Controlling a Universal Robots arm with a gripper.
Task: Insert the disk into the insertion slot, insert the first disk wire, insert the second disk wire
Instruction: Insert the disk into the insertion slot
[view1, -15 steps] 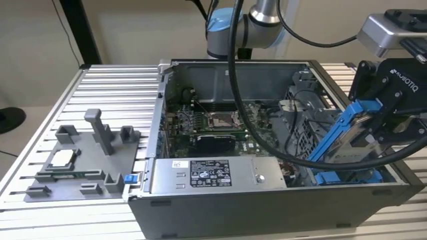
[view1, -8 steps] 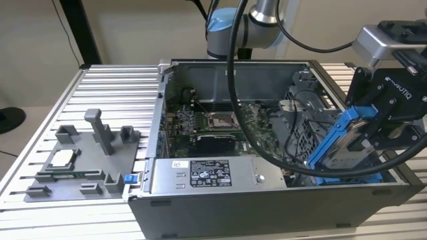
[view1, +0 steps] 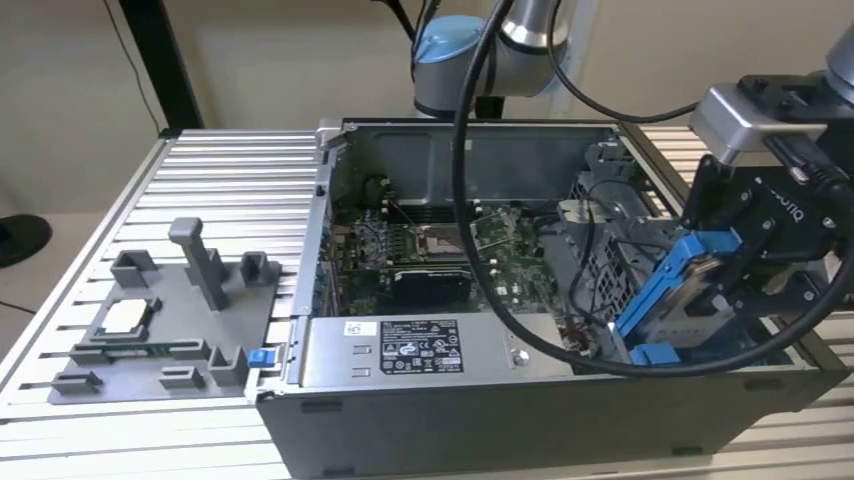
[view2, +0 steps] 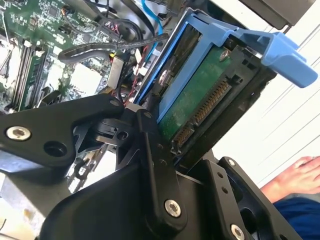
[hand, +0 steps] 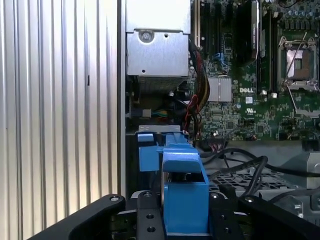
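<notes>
The gripper (view2: 195, 125), jaws clamped on the disk (view2: 197, 90), holds it tilted near the insertion slot (view1: 603, 262); black cables (hand: 260, 160) over the bay could snag its frame, jamming it.

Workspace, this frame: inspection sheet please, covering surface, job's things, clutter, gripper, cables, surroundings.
Surface: ribbed metal table, open computer case on it.
Job's things: disk held tilted near the insertion slot; not inserted.
Clutter: grey fixture tray at the exterior view's left.
Gripper: gripper shut on the disk.
Cables: black arm cable loops over the case; loose wires inside.
Surroundings: a person's hand beside the table.
</notes>
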